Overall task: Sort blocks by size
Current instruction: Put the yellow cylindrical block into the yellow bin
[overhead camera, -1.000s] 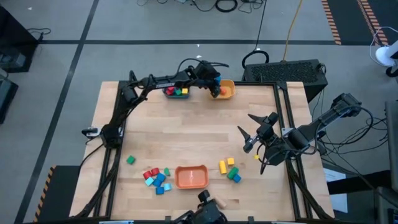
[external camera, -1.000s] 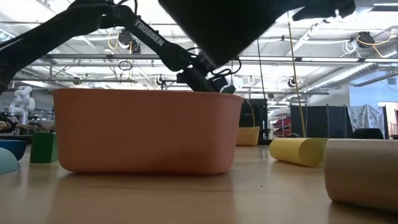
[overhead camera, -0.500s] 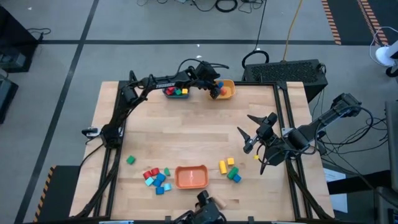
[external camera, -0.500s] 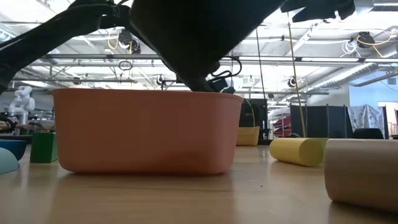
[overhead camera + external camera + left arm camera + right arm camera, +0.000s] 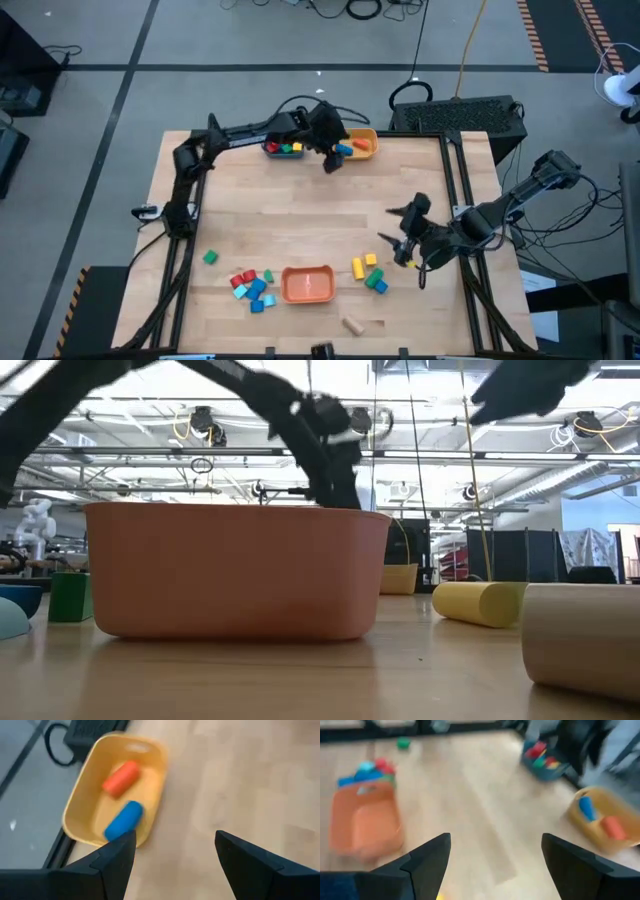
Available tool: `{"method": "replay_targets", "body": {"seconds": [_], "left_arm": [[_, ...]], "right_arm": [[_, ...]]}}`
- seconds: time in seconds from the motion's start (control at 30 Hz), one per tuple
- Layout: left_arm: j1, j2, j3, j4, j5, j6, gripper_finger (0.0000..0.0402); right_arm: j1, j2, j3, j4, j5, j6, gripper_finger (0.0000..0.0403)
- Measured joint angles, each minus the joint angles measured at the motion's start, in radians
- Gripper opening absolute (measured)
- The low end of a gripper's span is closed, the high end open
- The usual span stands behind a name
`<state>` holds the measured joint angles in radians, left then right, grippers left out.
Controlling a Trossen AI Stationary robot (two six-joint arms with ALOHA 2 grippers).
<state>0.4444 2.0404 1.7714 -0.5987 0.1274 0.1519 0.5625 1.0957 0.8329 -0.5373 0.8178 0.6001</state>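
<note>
Two blocks (image 5: 122,795) in yellow bowl (image 5: 85,805) | left gripper (image 5: 172,857) open, empty | right gripper (image 5: 495,865) open | no legible writing

A light wood table (image 5: 300,215) on a grey workshop floor (image 5: 90,100).
Dark seams and an orange-and-black striped strip (image 5: 535,35) cross the floor; black cables (image 5: 350,8) lie coiled beyond the table, beside a dark box (image 5: 460,112). Across the room run ceiling beams (image 5: 150,455) with lamps, and dark partitions (image 5: 545,555) stand at the far side.
</note>
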Motion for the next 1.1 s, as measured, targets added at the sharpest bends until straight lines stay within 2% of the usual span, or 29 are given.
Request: {"method": "replay_targets", "body": {"seconds": [0.2,0.37,0.57,0.77,1.1], "left_arm": [[-0.147,-0.15,-0.145,0.003,-0.01,0.012,0.0252],[-0.259,-0.251,-0.321,0.151,-0.027,-0.031,0.0249],[-0.345,-0.288,-0.469,0.277,-0.075,-0.041,0.0248],[-0.372,-0.285,-0.525,0.342,-0.081,-0.025,0.0248],[-0.374,-0.285,-0.531,0.346,-0.081,-0.008,0.0248]], "right_arm": [[0.0,0.12,0.0,-0.007,-0.121,0.043,0.0298],[0.0,0.242,-0.001,0.019,-0.152,0.09,0.0298],[-0.012,0.351,-0.001,0.129,-0.208,0.239,0.0298],[-0.047,0.474,0.0,0.275,-0.358,0.314,0.0298],[-0.09,0.589,0.006,0.281,-0.458,0.428,0.0298]]}}
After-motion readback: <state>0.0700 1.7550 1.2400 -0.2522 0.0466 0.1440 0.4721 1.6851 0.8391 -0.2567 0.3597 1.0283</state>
